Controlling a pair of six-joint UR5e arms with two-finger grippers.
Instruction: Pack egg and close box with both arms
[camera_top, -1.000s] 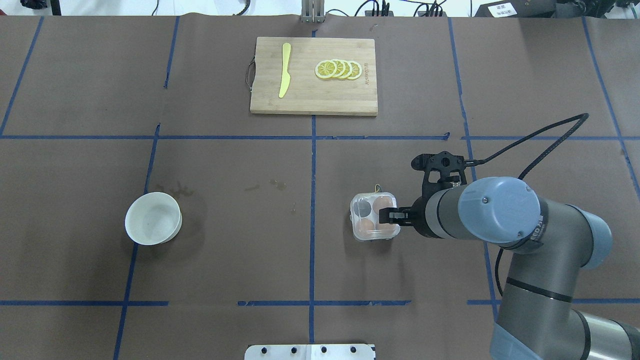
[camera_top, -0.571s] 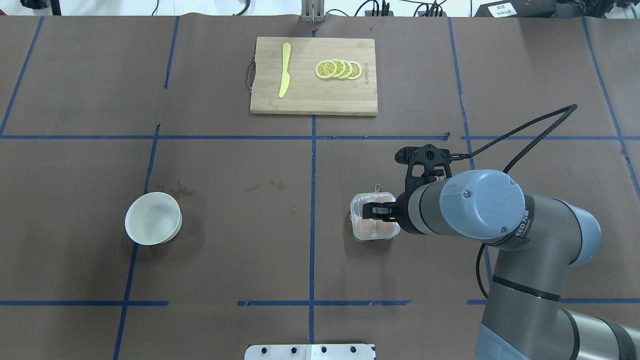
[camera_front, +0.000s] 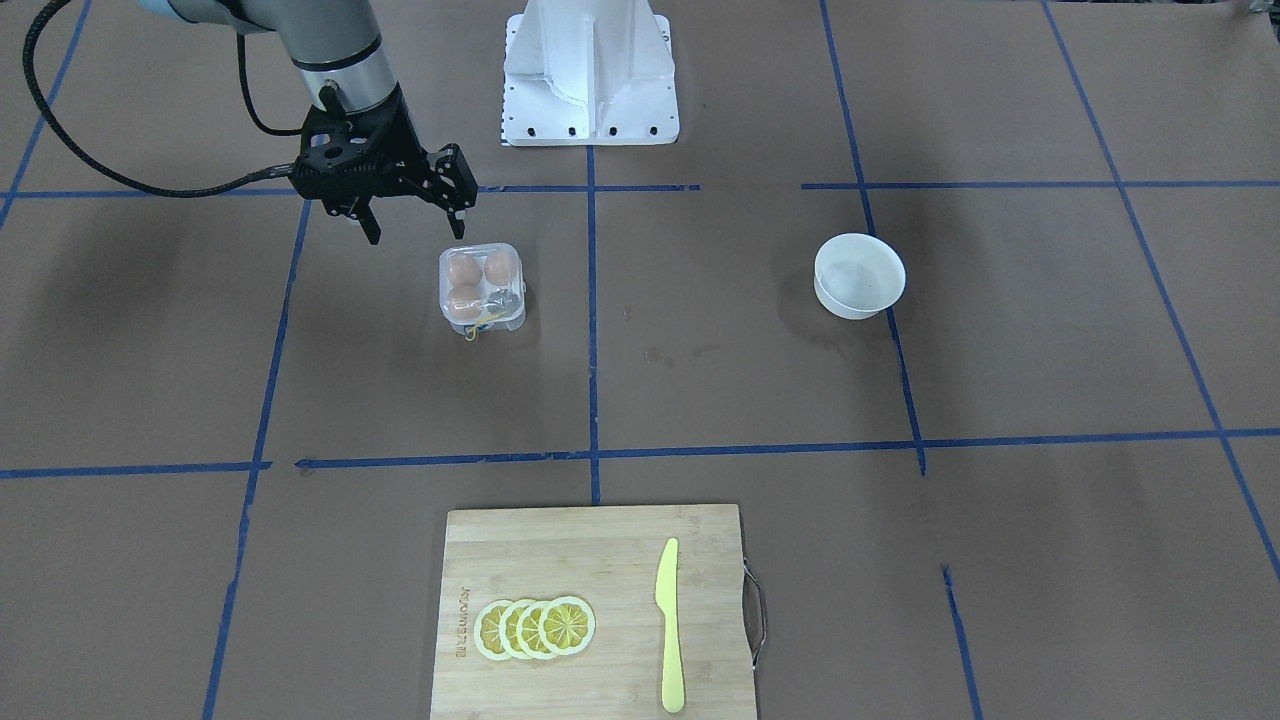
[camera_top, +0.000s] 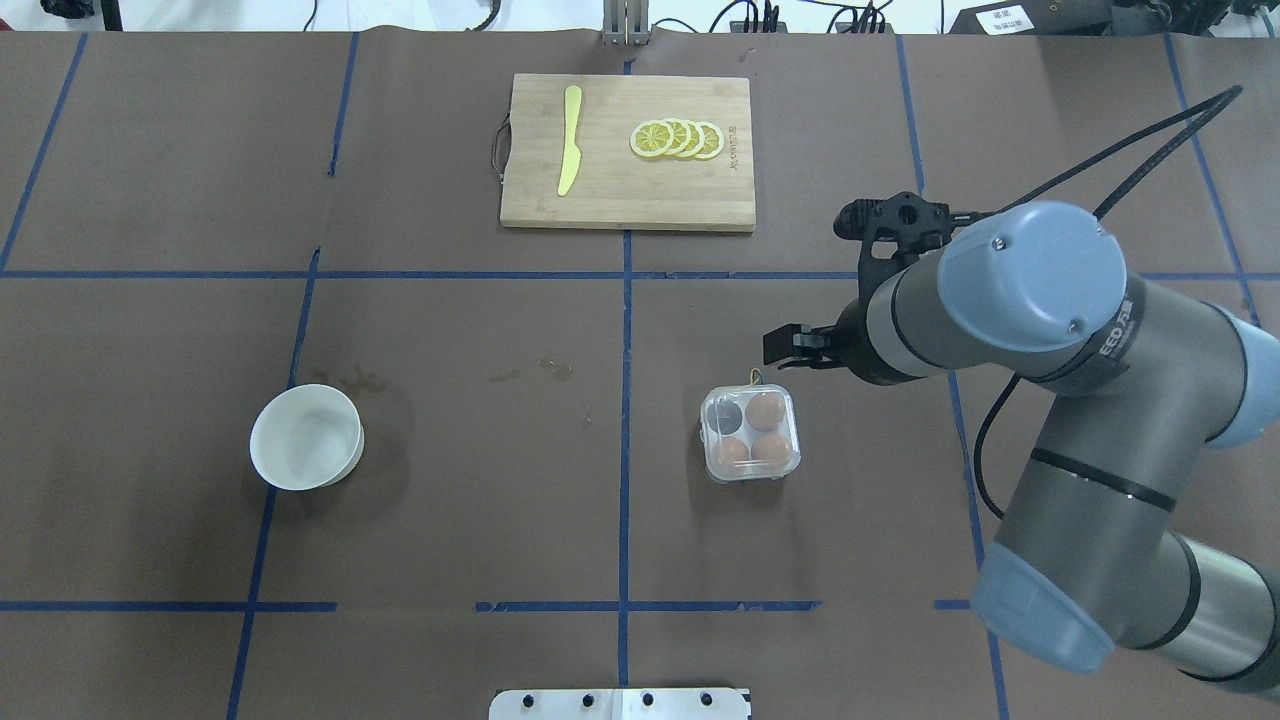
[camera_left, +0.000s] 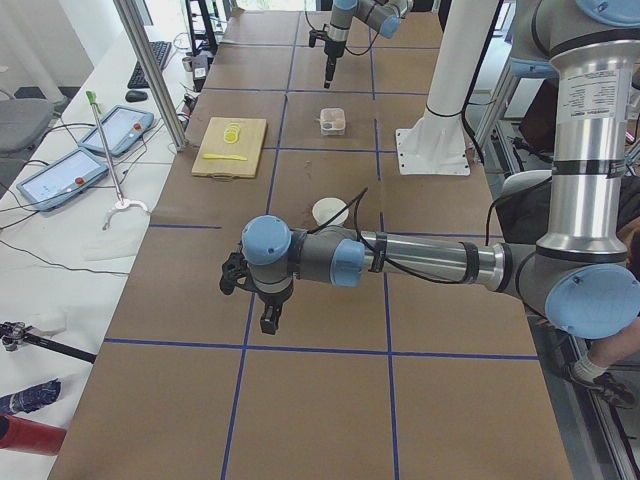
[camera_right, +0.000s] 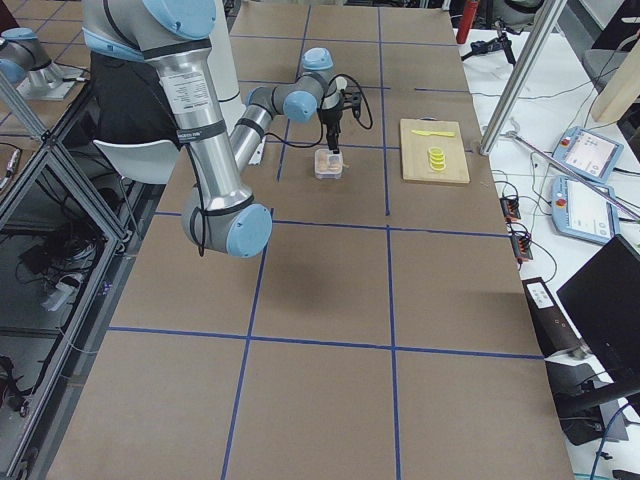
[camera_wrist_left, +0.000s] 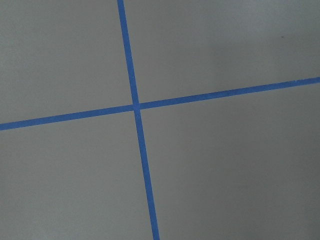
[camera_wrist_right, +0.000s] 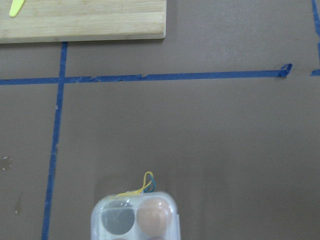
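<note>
Work table and surroundings, even indoor light.
Brown paper-covered table (camera_top: 450, 520) gridded with blue tape lines (camera_top: 626, 330); white bench (camera_left: 60, 285) carrying tablets (camera_left: 60, 175) beyond the far edge; aluminium post (camera_left: 155, 75) at that edge.

You have a brown desk (camera_top: 450, 500) gridded with blue tape lines (camera_top: 627, 330). The box (camera_top: 750, 478) is clear. Its three eggs (camera_top: 767, 410) are light brown, and the fourth cell (camera_top: 723, 414) reads dark grey. Band (camera_wrist_right: 148, 182) at its edge: yellow, with a blue strand. Bowl (camera_top: 300, 440): plain white. Board (camera_top: 620, 190): pale wood grain, carrying a yellow knife (camera_top: 570, 140) and lemon slices (camera_top: 677, 138), yellow with pale rims. Right arm (camera_top: 1030, 290): grey-silver, light-blue caps. Right claw (camera_front: 415, 220): black. Base (camera_front: 590, 70): white.
</note>
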